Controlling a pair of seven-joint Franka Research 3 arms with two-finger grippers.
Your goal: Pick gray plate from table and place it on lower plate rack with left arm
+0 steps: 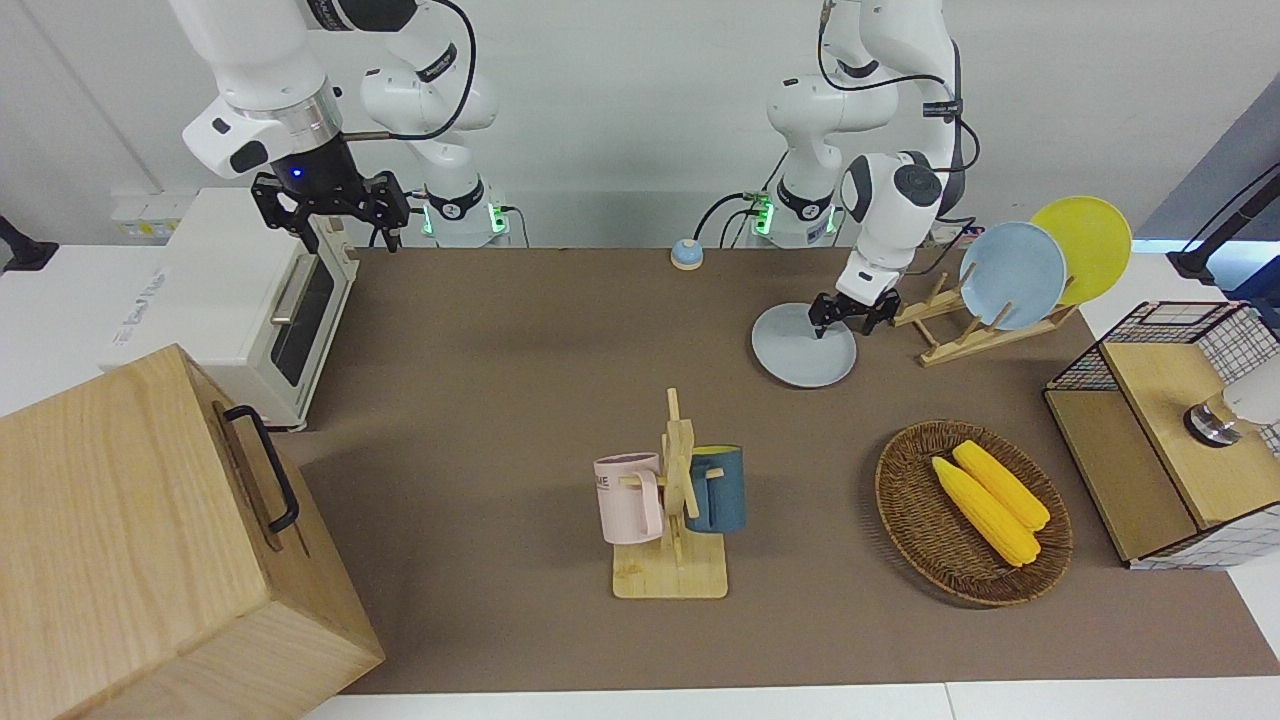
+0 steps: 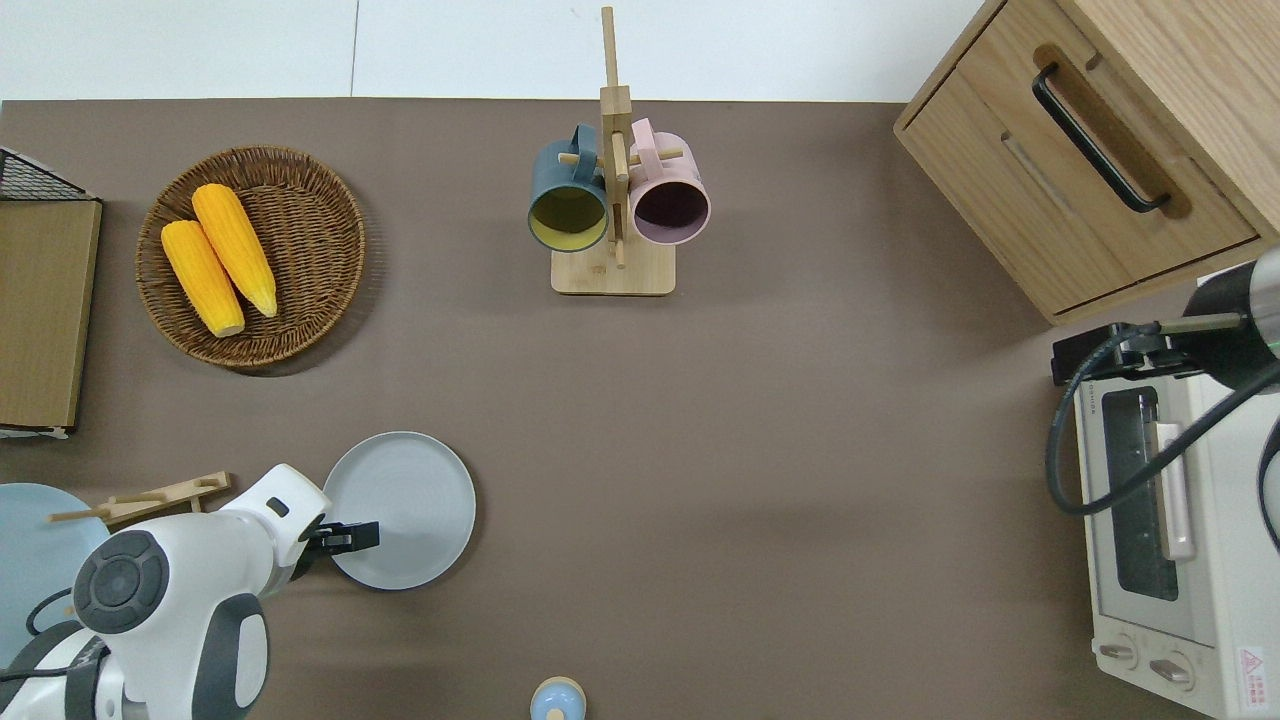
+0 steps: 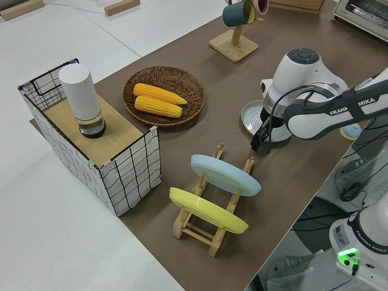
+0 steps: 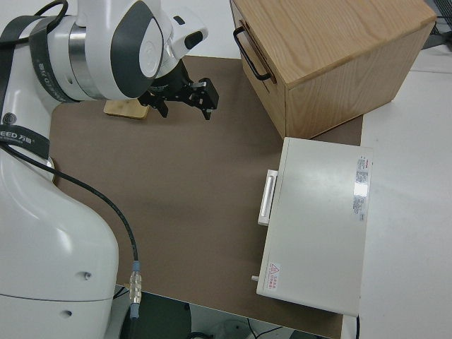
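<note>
The gray plate (image 1: 800,352) (image 2: 410,500) (image 3: 250,114) lies flat on the brown table (image 1: 520,360), beside the lower plate rack (image 1: 955,338) (image 2: 150,495) (image 3: 197,229). My left gripper (image 1: 846,322) (image 2: 340,538) (image 3: 262,138) is down at the plate's rim on the rack side. It is open, with one finger over the plate and the other outside the rim. The rack holds a light blue plate (image 1: 1012,275) and a yellow plate (image 1: 1088,245) in its slots farther from the gray plate. My right arm is parked, its gripper (image 1: 345,228) (image 4: 187,99) open.
A wicker basket (image 1: 900,500) with two corn cobs sits farther from the robots than the rack. A mug stand (image 1: 672,500) with two mugs stands mid-table. A wire crate (image 1: 1170,430), a toaster oven (image 1: 240,300), a wooden cabinet (image 1: 150,540) and a blue bell (image 1: 686,253) line the edges.
</note>
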